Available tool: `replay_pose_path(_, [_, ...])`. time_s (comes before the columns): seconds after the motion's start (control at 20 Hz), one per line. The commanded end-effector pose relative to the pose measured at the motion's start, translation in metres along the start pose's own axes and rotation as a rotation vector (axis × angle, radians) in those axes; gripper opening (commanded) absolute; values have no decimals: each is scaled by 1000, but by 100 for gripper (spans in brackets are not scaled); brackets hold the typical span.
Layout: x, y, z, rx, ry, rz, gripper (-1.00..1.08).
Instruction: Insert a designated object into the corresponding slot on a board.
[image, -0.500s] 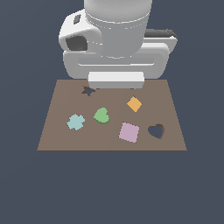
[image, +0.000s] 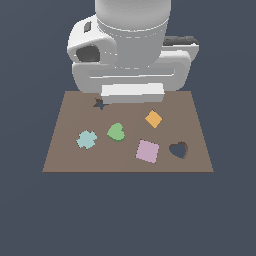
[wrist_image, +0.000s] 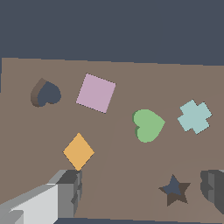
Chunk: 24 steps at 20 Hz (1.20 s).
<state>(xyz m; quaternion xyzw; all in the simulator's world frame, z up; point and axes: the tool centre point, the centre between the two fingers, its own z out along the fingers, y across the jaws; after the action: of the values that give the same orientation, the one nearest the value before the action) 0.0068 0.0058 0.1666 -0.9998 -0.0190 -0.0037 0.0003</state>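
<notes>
no piece has visibly moved: small green heart-shaped block (image: 116, 132) stays on flat brown board (image: 65, 155), apart from dark heart-shaped slot (image: 178, 149); jaws spread.

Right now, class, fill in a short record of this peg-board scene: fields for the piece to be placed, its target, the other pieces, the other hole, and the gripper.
piece to place: green heart, lying flat on the board, not held
target: heart-shaped slot, empty, near the board's corner at the exterior view's right
other pieces: light-blue cross, pink square, orange diamond
other hole: star-shaped hole, empty
gripper: gripper above the board, fingers apart, holding nothing
</notes>
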Motion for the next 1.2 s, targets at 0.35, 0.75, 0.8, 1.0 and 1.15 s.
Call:
replay_pose_path(0.35, [0,7,18,1,-1,-147,100])
replay_pose_path(0.75, [3,17,45,2,-2,-366,100])
replay_pose_path(0.8, [4,19,49,3,-3,-401,100])
replay_pose_path(1.0, [7,25,66,3,-3,-540,100])
replay_pose_path(1.15, [10,29,78,4,-4,-634,100])
